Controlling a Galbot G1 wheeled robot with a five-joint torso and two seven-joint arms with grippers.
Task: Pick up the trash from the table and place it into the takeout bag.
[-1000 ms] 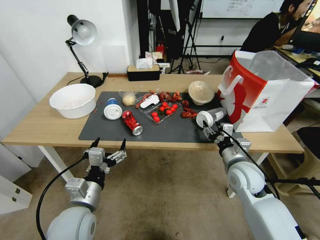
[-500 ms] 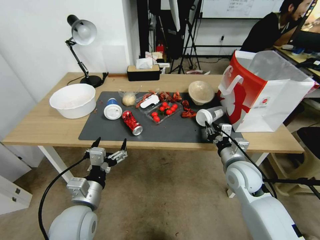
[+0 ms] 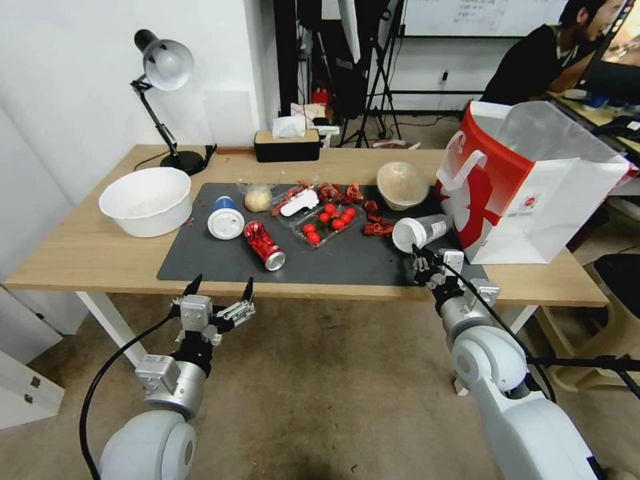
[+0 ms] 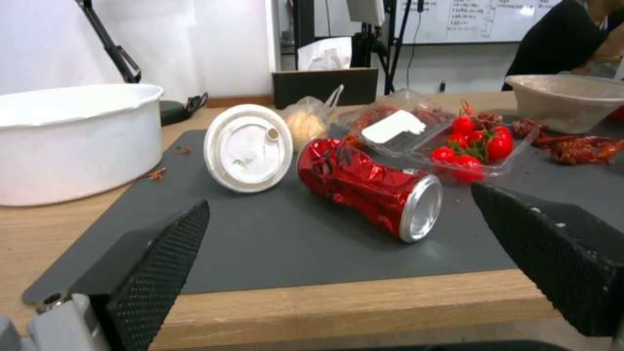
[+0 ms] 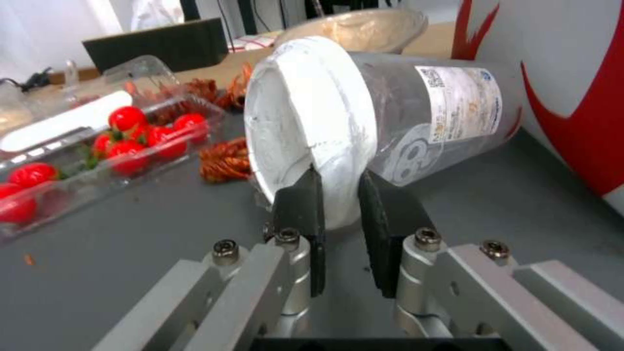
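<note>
Because the clear cup (image 5: 390, 112) lies on its side by the takeout bag (image 3: 527, 187), lid toward the right pincer (image 5: 341, 195), those nearly shut tips pinch its rim; the left pincer (image 3: 219, 288) waits wide apart.

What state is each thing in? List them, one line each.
clear cup: on its side, lid on, lid rim pinched
right gripper: shut on the clear cup's lid
left gripper: open, off the table's near edge
red can: dented, lying down
blue cup: on its side, lid on
tomato box: lid open
takeout bag: upright, mouth open
</note>
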